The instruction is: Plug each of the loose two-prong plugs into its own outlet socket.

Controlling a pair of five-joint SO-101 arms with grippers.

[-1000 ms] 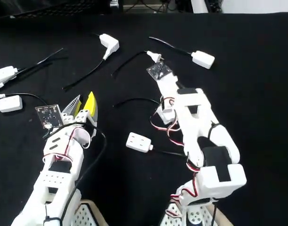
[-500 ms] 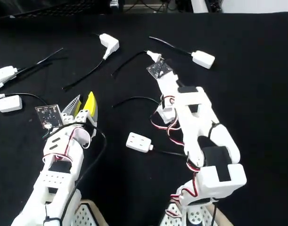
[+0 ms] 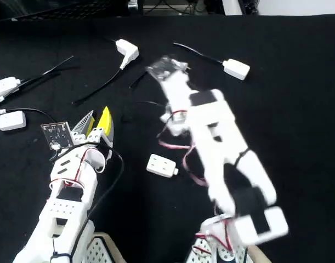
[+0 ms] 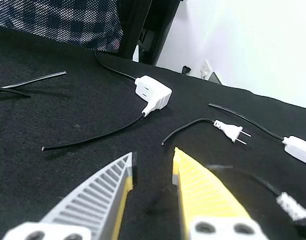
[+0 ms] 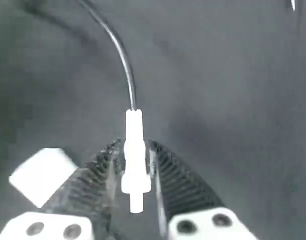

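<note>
Over a black table (image 3: 299, 109), the right tool (image 5: 134, 149) is clamped across a small white plastic two-prong plug (image 5: 134, 167), apparently lifted clear; the left tool (image 4: 153, 156) rests parted and empty. The plug looks light and rigid, its thin cord (image 5: 123, 62) limp: grip the body's sides, prongs free.

Your two arms are white plastic shells with black motor blocks: left arm (image 3: 63, 211) carries red and black wires, right arm (image 3: 208, 115) red ones. Left gripper (image 4: 153, 155) has one yellow ribbed finger, one grey; right gripper (image 5: 134, 148) both dark.
</note>
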